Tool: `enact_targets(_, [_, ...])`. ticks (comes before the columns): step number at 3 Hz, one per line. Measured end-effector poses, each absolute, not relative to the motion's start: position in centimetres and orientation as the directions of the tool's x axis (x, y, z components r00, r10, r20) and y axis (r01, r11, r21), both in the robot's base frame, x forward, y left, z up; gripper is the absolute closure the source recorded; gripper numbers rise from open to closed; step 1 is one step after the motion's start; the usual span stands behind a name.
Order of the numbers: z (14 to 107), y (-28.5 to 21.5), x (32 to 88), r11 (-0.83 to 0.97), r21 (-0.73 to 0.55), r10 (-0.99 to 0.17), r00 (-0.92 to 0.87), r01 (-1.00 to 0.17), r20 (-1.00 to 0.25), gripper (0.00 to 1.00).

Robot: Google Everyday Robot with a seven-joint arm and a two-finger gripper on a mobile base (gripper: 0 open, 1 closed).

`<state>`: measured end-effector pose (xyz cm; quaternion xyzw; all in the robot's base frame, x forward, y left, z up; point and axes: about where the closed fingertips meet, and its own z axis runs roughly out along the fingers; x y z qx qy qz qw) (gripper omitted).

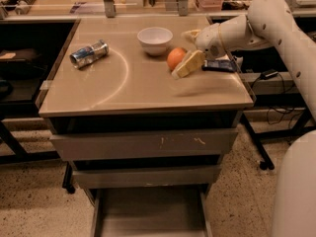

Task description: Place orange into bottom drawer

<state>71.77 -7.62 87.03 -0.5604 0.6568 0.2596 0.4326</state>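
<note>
**Mia:** Where is the round, bright orange fruit [174, 58]?

**Ben:** The orange sits on the smooth tan table top [143, 90]. It is just beside the small round white bowl [155, 39], on the bowl's right and a bit closer to the front edge.

**Mia:** And the robot's two-finger gripper [180, 54]?

**Ben:** The gripper is on the right of the bowl too, right at the orange. It sits at the end of the thick white arm [276, 19], which reaches in from the right. Its fingers are spread wide. One pale yellow finger [189, 64] lies in front of the orange, and the other is behind it, near the bowl's rim. The orange is in the gap between them. Whether a finger touches the fruit, he cannot tell.

**Mia:** Is the wide, flat grey-beige metal bottom drawer [148, 216] open?

**Ben:** Yes. It is pulled out, far below the bowl, down by the floor.

**Mia:** Anything else?

**Ben:** A shiny silver can [89, 53] lies on its side, well apart from the bowl, on the bowl's left.
</note>
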Motion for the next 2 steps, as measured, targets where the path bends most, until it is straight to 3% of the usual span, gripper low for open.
enact_targets(1, [85.89,-9.06,71.37,0.281,-0.123,-0.511,-0.040,-0.952,-0.858,0.00])
enact_targets(2, [85.81,-9.05,71.36,0.281,-0.122,-0.511,-0.041,-0.952,-0.858,0.18])
